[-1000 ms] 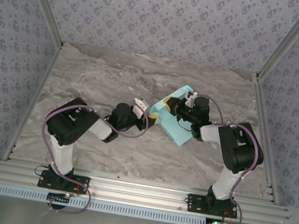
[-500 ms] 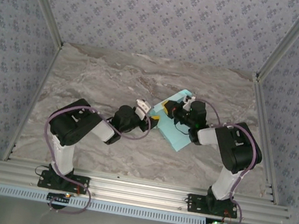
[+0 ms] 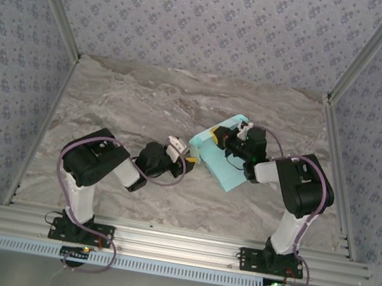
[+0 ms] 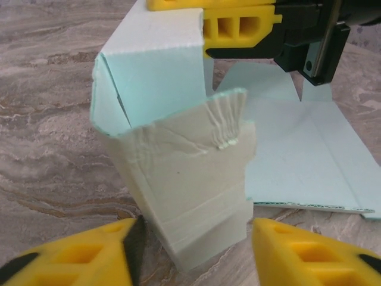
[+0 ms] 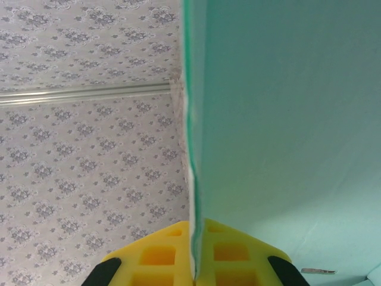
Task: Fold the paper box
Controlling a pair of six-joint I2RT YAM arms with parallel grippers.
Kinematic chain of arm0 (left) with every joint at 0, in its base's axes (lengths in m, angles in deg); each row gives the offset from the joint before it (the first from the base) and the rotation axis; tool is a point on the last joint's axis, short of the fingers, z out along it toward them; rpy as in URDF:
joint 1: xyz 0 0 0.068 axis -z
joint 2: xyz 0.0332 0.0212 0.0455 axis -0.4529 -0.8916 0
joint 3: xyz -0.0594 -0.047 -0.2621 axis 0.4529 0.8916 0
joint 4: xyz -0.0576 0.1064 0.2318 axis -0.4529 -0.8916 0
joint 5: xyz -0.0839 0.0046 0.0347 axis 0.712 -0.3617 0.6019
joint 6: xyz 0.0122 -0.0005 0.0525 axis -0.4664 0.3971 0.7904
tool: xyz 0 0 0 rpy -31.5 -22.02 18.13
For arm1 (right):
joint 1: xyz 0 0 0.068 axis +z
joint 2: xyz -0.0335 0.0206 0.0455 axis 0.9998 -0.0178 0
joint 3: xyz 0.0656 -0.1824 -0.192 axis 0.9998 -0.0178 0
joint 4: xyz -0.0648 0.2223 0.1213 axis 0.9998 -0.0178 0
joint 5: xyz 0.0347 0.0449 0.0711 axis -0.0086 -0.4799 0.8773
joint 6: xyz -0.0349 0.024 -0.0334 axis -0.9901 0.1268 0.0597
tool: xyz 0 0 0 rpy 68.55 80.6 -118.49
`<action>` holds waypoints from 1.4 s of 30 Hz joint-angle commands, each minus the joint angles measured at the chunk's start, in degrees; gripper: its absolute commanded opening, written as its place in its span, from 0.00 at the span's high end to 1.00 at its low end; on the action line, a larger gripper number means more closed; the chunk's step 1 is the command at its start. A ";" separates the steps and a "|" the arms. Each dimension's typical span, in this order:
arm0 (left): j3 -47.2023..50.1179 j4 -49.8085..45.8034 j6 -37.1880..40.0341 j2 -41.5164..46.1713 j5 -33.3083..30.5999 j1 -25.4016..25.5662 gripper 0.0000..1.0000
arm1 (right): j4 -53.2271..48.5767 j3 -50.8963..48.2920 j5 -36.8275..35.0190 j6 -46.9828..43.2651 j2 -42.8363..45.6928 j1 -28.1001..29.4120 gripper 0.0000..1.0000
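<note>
— Where's the box [image 3: 220, 164]?
— On the table [image 3: 124, 102], right of middle, partly folded. Right gripper [image 5: 194, 244] pinches one wall; left gripper [image 4: 193, 253] gapes wide just before it, seemingly not touching

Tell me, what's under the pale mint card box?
The grey marbled table lies under the pale mint card box; its flat panel rests there. The spot directly beneath that panel is covered.

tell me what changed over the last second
The left gripper pulled back a little from the box toward its own base. It is open, with a raised flap between its fingertips. The right gripper stayed shut on the box's edge, and the box kept about the same place.
</note>
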 commanded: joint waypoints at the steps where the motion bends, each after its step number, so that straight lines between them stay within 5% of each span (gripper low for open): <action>1: -2.18 1.91 0.53 0.13 3.35 -0.30 0.58 | -1.20 0.40 0.58 -1.36 -1.38 -0.07 1.00; 14: -8.63 -1.59 0.86 -3.97 2.21 0.64 0.77 | 0.84 -1.53 -2.42 0.91 -1.71 1.08 1.00; 27: -10.16 -2.57 -1.77 -4.35 -12.15 1.79 0.58 | 4.38 -5.82 -13.70 2.71 0.99 6.71 1.00; 38: -9.96 3.66 -1.98 -6.96 -10.61 1.48 0.22 | -3.02 -5.67 -14.19 2.06 3.05 8.97 1.00; 42: -9.81 2.85 0.19 -6.62 -8.70 1.10 0.19 | -5.92 -5.48 -13.09 2.27 3.95 9.06 1.00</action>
